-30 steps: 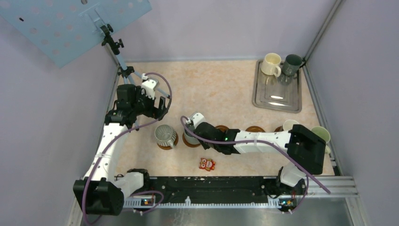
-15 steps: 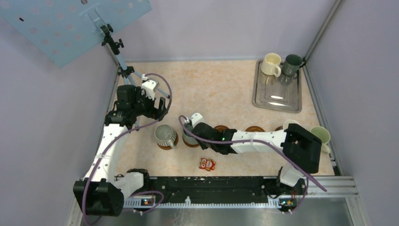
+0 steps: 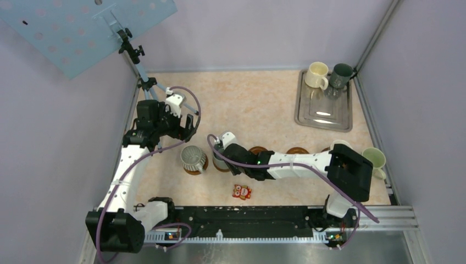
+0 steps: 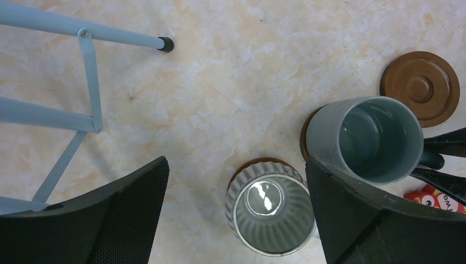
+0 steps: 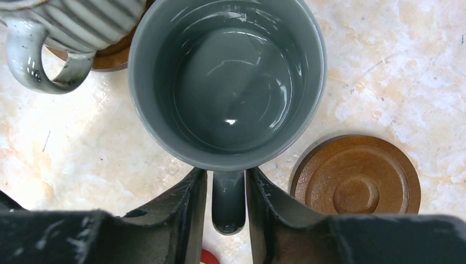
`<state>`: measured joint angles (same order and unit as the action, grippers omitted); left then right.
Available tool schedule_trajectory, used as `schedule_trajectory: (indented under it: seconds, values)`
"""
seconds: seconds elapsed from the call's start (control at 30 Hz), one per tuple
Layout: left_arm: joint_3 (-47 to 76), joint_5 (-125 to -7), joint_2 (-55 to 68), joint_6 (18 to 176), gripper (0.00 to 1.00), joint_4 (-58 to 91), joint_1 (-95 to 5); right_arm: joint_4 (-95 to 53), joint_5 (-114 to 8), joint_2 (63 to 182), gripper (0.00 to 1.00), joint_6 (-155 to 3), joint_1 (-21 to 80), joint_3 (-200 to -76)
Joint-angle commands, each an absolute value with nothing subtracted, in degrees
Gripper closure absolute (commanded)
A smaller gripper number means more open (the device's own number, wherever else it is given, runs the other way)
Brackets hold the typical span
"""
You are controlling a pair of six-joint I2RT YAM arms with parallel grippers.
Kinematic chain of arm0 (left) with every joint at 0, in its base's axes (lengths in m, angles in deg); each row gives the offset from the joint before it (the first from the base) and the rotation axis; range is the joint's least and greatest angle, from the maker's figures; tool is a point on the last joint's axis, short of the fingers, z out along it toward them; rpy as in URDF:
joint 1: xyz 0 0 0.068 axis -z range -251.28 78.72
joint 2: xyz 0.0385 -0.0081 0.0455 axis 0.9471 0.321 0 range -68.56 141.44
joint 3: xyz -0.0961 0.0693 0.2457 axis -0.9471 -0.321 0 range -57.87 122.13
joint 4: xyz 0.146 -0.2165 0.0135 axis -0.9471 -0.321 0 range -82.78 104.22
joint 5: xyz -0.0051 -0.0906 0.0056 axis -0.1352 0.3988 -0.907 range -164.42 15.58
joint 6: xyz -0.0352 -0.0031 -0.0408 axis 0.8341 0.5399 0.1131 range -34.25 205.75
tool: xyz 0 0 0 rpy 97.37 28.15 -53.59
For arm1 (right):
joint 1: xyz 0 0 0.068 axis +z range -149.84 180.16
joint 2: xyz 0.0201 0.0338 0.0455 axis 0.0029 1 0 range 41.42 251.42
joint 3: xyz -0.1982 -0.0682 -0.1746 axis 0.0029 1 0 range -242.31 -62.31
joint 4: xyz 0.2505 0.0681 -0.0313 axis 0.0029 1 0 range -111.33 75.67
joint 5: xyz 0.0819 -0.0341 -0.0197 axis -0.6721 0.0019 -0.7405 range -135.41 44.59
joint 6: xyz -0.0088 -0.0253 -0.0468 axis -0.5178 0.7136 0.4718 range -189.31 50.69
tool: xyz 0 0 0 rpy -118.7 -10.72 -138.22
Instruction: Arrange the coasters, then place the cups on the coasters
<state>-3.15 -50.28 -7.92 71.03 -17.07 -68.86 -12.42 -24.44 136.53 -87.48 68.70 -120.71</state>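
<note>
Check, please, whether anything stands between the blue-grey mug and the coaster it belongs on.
Nothing visible does. The blue-grey mug is already over its coaster, whose brown edge peeks out beneath; the ribbed mug stands alongside.

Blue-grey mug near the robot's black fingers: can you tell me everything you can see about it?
The blue-grey mug looks like glossy ceramic, round, with one loop handle. It is empty and stands upright on a brown wooden coaster that barely peeks out beneath it. Its handle points toward the right gripper, whose two black fingers sit either side of it with thin gaps showing. A ribbed grey mug stands close beside it; another coaster lies bare on its other side.
</note>
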Motion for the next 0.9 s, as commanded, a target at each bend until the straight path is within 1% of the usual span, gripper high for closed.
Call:
schedule_trajectory:
  seconds: [0.0,0.07,0.13,0.17,0.23,0.33,0.43,0.57,0.73,0.87]
  values:
    - [-3.25,-49.73,-8.46,70.57,0.01,-15.59,-69.08,-16.84,-23.61,134.95,0.65,-87.99,69.56,-124.42]
    - [-2.97,-49.64,-8.23,70.4,0.01,-15.67,-69.08,-16.74,-24.03,134.66,0.57,-87.7,69.58,-124.34]
    - [-2.75,-49.17,-8.03,70.09,0.01,-15.71,-69.07,-16.62,-24.42,134.17,0.44,-87.27,69.52,-124.36]
    - [-2.53,-48.44,-7.86,69.78,0.01,-15.9,-69.08,-16.35,-24.53,133.95,0.4,-86.98,69.51,-124.34]
    - [-1.9,-46.33,-7.55,68.53,0.01,-16.82,-69.08,-15.22,-24.87,133.11,0.33,-86.69,69.54,-124.54]
    - [-1.11,-43.5,-7.29,66.75,0.01,-18.01,-69.08,-14.25,-25.97,130.82,0.26,-85.44,69.28,-124.58]
    - [-0.17,-41.55,-6.79,64.45,0.01,-19.79,-69.08,-13.49,-29.93,127.9,0.22,-83.87,67.42,-125.13]
    - [0.83,-38.67,-5.56,60.72,0.01,-20.98,-69.0,-12.25,-37.73,124.15,0.2,-78.94,61.94,-127.16]
    - [3.1,-29.69,-1.02,57.8,0.01,-22.24,-68.87,-3.32,-48.83,123.53,0.19,-71.75,50.7,-134.39]
    - [4.24,-29.64,2.46,58.28,0.01,-20.69,-68.47,1.31,-55.87,122.95,0.18,-66.9,39.44,-136.82]
